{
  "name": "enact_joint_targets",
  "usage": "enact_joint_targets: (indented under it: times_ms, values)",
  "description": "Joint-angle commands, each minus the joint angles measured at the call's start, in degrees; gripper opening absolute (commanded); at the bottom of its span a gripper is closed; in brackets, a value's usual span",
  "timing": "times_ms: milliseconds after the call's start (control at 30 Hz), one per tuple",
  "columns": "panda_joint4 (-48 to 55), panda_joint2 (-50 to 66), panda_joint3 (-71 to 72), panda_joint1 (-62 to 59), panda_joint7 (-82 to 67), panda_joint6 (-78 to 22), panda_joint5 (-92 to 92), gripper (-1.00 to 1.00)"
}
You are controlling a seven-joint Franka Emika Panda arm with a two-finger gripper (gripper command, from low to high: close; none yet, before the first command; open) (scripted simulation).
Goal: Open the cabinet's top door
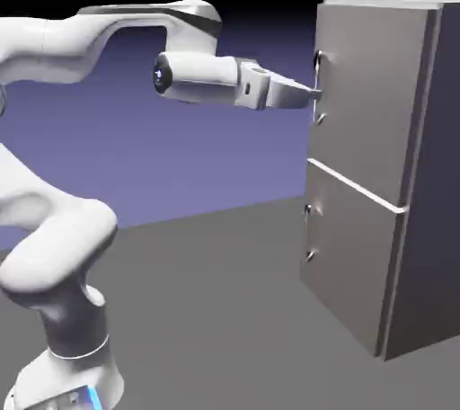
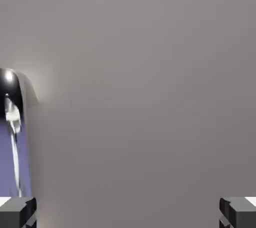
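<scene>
The grey cabinet (image 1: 431,174) stands at the exterior view's right. Its top door (image 1: 368,93) is the upper front panel and lies flush, with a slim silver handle (image 1: 318,84) near its left edge. My gripper (image 1: 314,95) reaches level toward the door, tips right at the handle. In the hand view the top door (image 2: 140,87) fills the picture. The handle (image 2: 10,122) shows at the far left, just above the left fingertip (image 2: 17,212). The gripper (image 2: 128,217) is open, and only bare door panel shows between its fingertips.
Below the top door sits a shorter door panel (image 1: 350,264) with its own small handle (image 1: 308,233). The grey floor (image 1: 216,309) stretches between my base and the cabinet. My arm's elbow (image 1: 54,246) bulks at the lower left.
</scene>
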Motion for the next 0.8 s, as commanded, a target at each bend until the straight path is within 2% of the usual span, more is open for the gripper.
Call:
enact_joint_targets:
  times_ms: [0,467,700,733,767]
  values:
    - [0.5,-0.3,0.9,-0.8,-1.8,0.0,2.5,0.00]
    - [6.9,-4.4,13.2,-11.8,-27.3,-0.6,37.4,0.00]
    - [14.2,-0.5,19.9,-22.3,-28.2,-2.3,38.6,0.00]
    - [14.2,-0.5,19.9,-22.3,-28.2,-2.3,38.6,-1.00]
    - [14.2,-0.5,19.9,-22.3,-28.2,-2.3,38.6,-1.00]
